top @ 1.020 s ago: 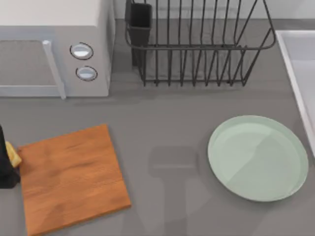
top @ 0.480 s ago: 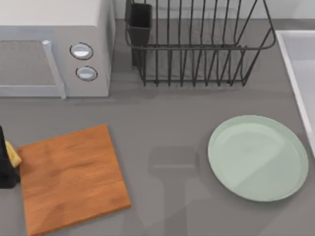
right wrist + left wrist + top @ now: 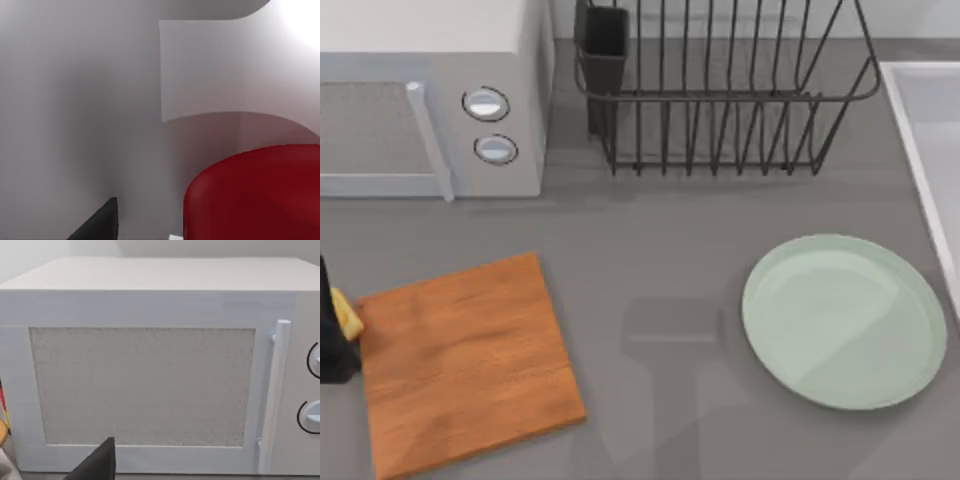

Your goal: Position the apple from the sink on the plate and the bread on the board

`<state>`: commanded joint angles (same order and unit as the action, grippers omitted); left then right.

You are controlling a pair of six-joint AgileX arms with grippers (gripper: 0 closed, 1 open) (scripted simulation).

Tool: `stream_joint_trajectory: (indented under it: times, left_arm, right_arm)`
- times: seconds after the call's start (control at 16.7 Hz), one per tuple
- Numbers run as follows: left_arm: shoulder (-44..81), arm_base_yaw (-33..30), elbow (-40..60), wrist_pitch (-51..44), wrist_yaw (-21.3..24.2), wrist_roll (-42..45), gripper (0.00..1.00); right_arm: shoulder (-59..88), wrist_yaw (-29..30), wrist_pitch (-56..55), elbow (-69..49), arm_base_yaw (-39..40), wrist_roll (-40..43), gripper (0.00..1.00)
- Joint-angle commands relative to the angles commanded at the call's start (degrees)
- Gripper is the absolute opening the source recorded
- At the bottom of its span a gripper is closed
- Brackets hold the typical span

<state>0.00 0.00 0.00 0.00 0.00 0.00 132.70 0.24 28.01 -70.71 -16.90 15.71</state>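
Note:
The bread shows as a small yellow-orange piece at the table's far left, touching the left edge of the wooden board. My left gripper is a dark shape right beside it and looks open; one dark finger points toward the microwave. The red apple lies in the white sink, very close to my right gripper, which is open with one finger beside the apple. The mint-green plate lies bare at the right, next to the sink rim.
A white microwave with two knobs stands at the back left. A black wire dish rack with a dark cup holder stands at the back middle. Grey counter lies between board and plate.
The shadow still crosses the plate. The left gripper and the bread have barely moved.

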Motion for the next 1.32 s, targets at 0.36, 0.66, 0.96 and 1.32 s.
stream_joint_trajectory:
  times: [0.36, 0.66, 0.96, 1.32]
  left_arm:
    - [0.0, 0.0, 0.0, 0.0, 0.0, 0.0, 1.00]
    - [0.0, 0.0, 0.0, 0.0, 0.0, 0.0, 1.00]
    - [0.0, 0.0, 0.0, 0.0, 0.0, 0.0, 1.00]
    - [0.0, 0.0, 0.0, 0.0, 0.0, 0.0, 1.00]
  right_arm:
    - [0.0, 0.0, 0.0, 0.0, 0.0, 0.0, 0.17]
    - [0.0, 0.0, 0.0, 0.0, 0.0, 0.0, 0.00]
    - [0.0, 0.0, 0.0, 0.0, 0.0, 0.0, 0.00]
    - [-7.4, -0.8, 7.7, -2.9, 0.0, -0.4, 0.00]
